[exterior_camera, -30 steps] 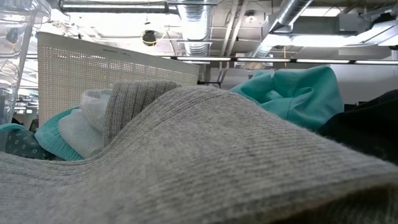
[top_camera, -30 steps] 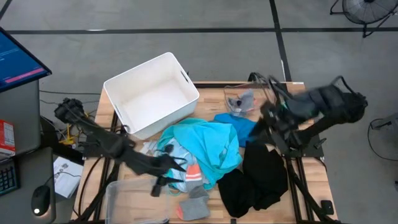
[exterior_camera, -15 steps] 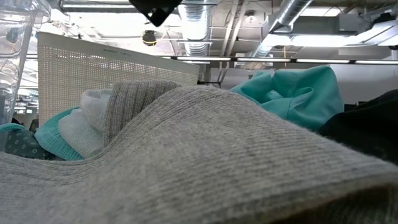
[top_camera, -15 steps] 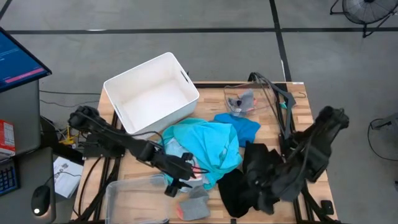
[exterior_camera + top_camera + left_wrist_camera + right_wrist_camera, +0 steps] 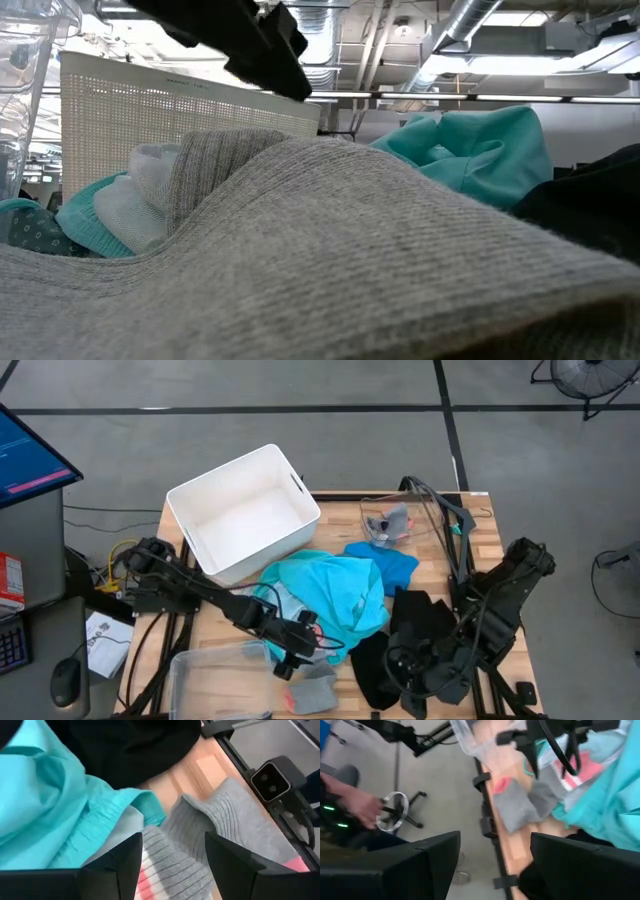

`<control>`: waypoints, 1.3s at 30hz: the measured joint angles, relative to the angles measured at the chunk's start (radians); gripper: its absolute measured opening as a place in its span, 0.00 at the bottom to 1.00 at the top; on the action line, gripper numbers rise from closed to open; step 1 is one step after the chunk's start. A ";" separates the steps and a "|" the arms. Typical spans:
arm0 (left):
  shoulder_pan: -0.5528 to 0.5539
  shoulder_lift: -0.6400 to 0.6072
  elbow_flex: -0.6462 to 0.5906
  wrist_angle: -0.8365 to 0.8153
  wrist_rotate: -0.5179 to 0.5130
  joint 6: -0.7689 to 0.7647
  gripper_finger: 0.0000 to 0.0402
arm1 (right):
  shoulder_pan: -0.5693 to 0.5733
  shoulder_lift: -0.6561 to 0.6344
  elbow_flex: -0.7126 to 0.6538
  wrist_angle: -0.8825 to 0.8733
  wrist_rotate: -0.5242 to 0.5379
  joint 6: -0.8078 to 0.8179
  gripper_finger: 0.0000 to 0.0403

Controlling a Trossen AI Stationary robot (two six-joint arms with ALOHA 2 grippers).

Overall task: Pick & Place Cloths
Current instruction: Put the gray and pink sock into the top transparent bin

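A heap of cloths covers the table's middle: a turquoise shirt point(image 5: 335, 595), a blue shirt point(image 5: 385, 560), black clothes point(image 5: 420, 630) and grey-and-orange socks point(image 5: 312, 690) at the near edge. My left gripper point(image 5: 295, 652) is open and hangs just over the socks. In the left wrist view its fingers stand either side of a grey ribbed sock point(image 5: 175, 855) beside the turquoise hem point(image 5: 100, 815). My right gripper point(image 5: 405, 665) is open, well above the near part of the black clothes, facing the socks point(image 5: 520, 805).
A white rigid bin point(image 5: 245, 510) stands at the far left. One clear tub point(image 5: 215, 675) sits at the near left, another point(image 5: 400, 525) at the far right holds a grey sock. A person's hand point(image 5: 355, 805) shows beyond the table. Bare wood point(image 5: 485, 535) lies far right.
My right arm has swung from the far right of the table toward the near edge and come down over the black clothes. My left gripper has moved toward the near right, in over the socks. The cloths have stayed put.
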 joint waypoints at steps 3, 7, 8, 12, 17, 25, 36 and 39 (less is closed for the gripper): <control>-0.001 0.036 0.000 -0.002 -0.059 0.029 0.50 | 0.015 0.000 0.001 0.005 0.001 0.001 0.58; 0.000 0.095 0.000 -0.002 -0.082 0.034 0.50 | 0.020 0.003 0.001 0.013 0.001 0.026 0.58; 0.000 0.105 0.000 -0.005 -0.082 0.030 0.50 | 0.020 0.003 0.001 0.016 0.002 0.039 0.58; -0.005 0.116 0.000 -0.003 -0.088 -0.023 0.49 | 0.019 0.004 0.001 0.032 0.025 0.099 0.58; 0.006 0.116 0.000 -0.060 -0.184 -0.047 0.32 | 0.037 0.004 0.001 0.025 0.081 0.071 0.58; 0.051 0.035 -0.001 -0.120 -0.056 -0.163 0.02 | 0.035 0.004 0.001 0.031 0.107 0.058 0.58; 0.035 -0.479 -0.001 0.011 -0.079 -0.341 0.00 | -0.067 0.024 0.000 0.054 0.275 -0.206 0.58; 0.035 -0.612 0.001 0.055 -0.113 -0.353 0.00 | -0.127 0.024 -0.001 0.127 0.271 -0.243 0.58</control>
